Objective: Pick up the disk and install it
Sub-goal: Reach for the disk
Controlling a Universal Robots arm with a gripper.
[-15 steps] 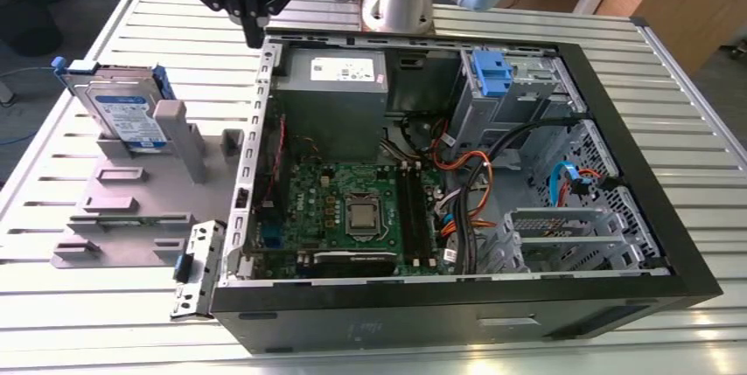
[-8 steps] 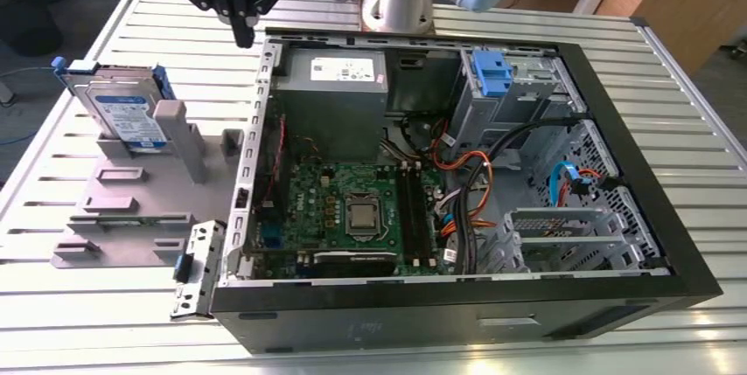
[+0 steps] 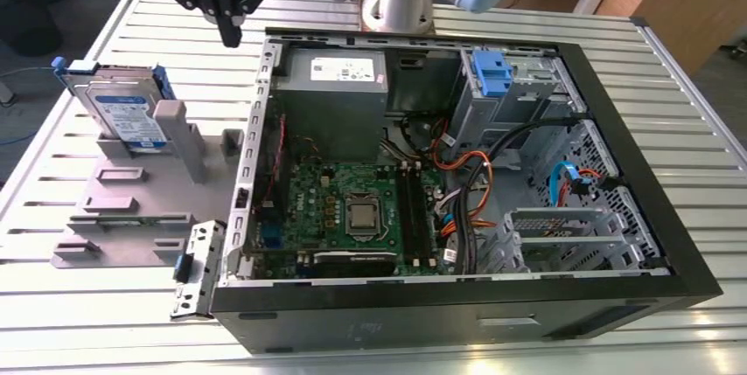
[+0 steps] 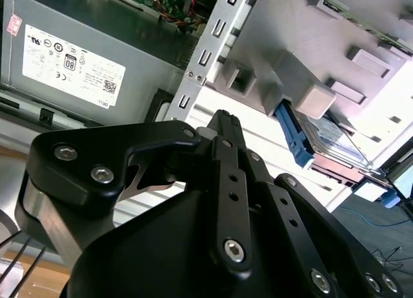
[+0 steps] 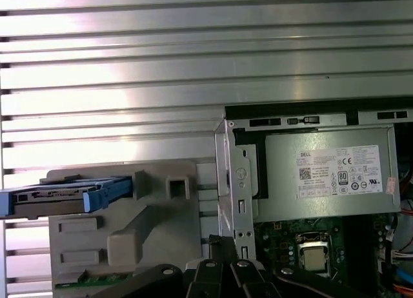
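The disk (image 3: 122, 113) stands upright in the grey stand (image 3: 129, 209) at the exterior view's upper left, label showing; the first wrist view catches it edge-on, blue rail (image 5: 106, 196) along its side; the gripper (image 3: 231, 36) hangs clenched and empty above the table (image 3: 70, 305), beside the computer case (image 3: 467, 322).

Bright, even light; strong glare across the slatted table (image 5: 193, 53) in the first wrist view.

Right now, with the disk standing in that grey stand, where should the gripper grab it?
Probably by its free upper end, coming from above: the disk stands nearly upright with its lower end seated in the stand, leaving the top exposed.
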